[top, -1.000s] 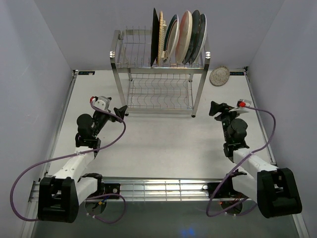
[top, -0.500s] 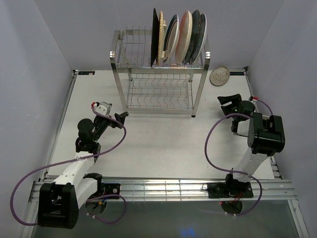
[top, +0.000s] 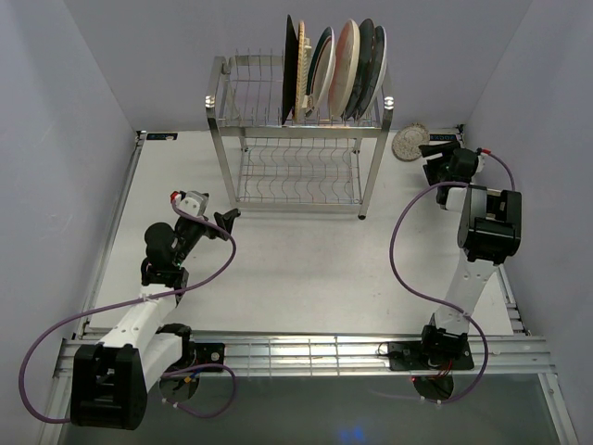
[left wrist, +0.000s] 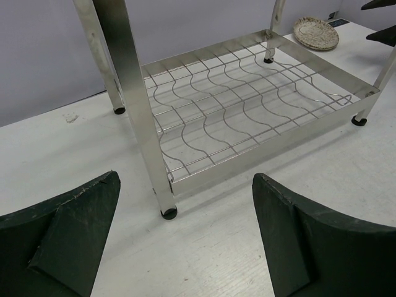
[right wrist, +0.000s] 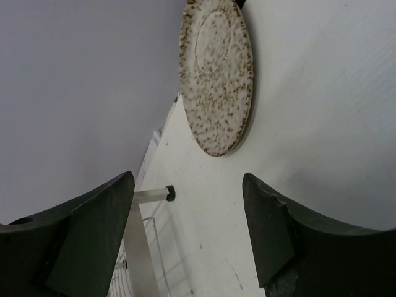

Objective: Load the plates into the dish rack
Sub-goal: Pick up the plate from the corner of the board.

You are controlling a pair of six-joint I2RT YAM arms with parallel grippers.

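The dish rack (top: 298, 139) stands at the back centre, with several plates (top: 335, 70) upright in the right half of its top tier. A small speckled cream plate (top: 410, 142) lies flat on the table to the right of the rack; it also shows in the right wrist view (right wrist: 216, 74) and the left wrist view (left wrist: 316, 33). My right gripper (top: 432, 159) is open just in front of that plate, apart from it, and holds nothing (right wrist: 187, 185). My left gripper (top: 225, 218) is open and empty near the rack's front left leg (left wrist: 139, 105).
The rack's bottom shelf (left wrist: 247, 111) holds nothing. A rack foot (right wrist: 167, 193) lies left of my right gripper. The side walls stand close to the table edges. A metal rail (top: 296, 350) runs along the near edge.
My right arm has swung up and back to the right corner, bringing its gripper close to the speckled plate. My left arm drew back slightly, then stayed still.
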